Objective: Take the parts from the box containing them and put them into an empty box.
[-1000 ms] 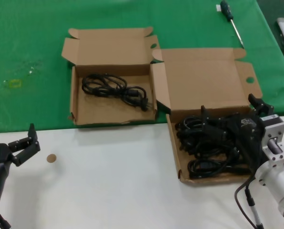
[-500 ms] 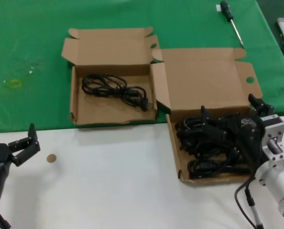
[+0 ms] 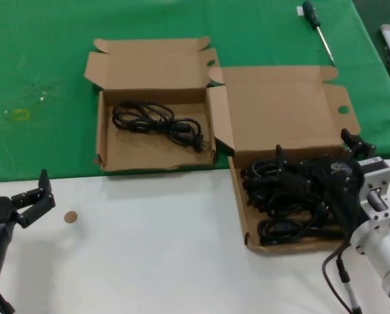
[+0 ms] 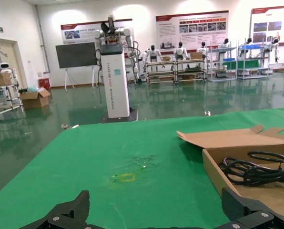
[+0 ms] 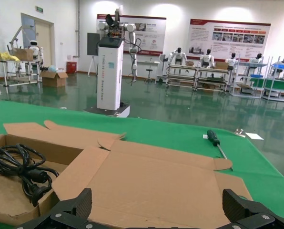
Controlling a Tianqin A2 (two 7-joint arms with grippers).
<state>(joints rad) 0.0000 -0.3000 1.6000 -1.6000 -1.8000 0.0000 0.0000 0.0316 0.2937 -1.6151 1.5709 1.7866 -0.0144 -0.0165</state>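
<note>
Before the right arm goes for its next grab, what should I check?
1. Right gripper over the wide box: ok.
2. Its jaws open: ok, wide apart in the right wrist view.
3. Cord pile in the wide box: ok, several tangled bundles.
4. Single bundle lined up between the jaws: cannot tell, black on black.
5. Room in the narrow box: ok, it holds only one cord bundle.
6. Left gripper out of the path: ok, open over the white table, far from both boxes.
</note>
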